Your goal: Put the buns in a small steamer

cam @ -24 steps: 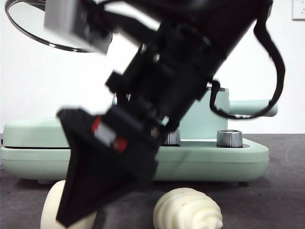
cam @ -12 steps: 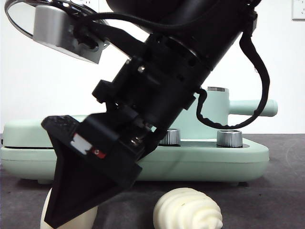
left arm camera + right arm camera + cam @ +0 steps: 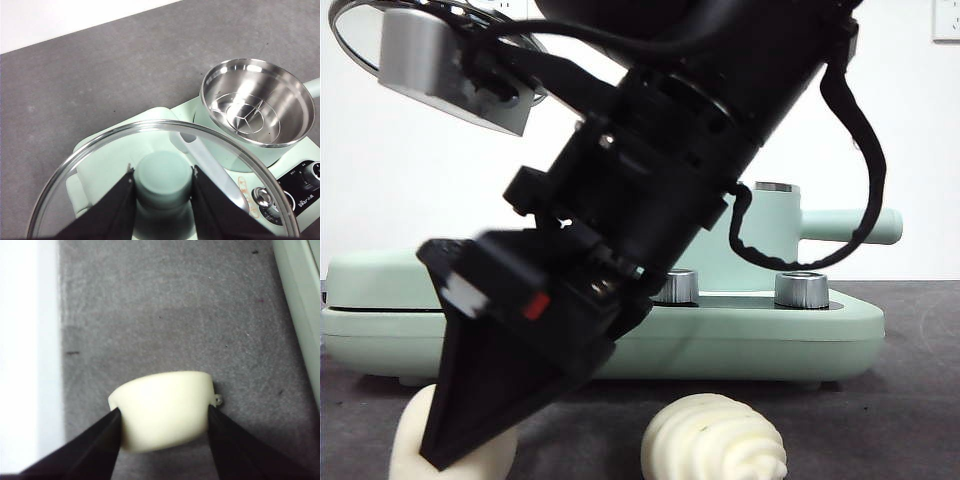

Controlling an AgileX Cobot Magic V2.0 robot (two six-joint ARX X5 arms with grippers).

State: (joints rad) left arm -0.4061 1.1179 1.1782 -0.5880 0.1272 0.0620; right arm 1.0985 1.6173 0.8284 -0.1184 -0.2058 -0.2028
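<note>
Steamer first, on the left arm's side: the left gripper (image 3: pixel 162 187) holds the green knob of the round glass lid (image 3: pixel 100 165) pinched between its jaws, lifted clear, so the pale mint-green cylindrical steamer pot (image 3: pixel 257 112) with its steel rim stands open on the flat green griddle base (image 3: pixel 100 175), its perforated insert bare and nothing in it. In the front view that lid shows only as a rim at the top left corner (image 3: pixel 350 40).

Further right, the right gripper (image 3: pixel 165 422) has its two black jaws closed against the flanks of the smooth rounded-rectangular cream bun (image 3: pixel 162 407), one jaw at each end of its long axis, low over the dark grey table (image 3: pixel 165 305). I cannot tell whether the bun has left the surface. The ridged dome-shaped bun (image 3: pixel 715 440) sits free just beside it.

From the held bun, the open pot lies up and behind, past the griddle's front edge, so I judge the carry must rise first.
</note>
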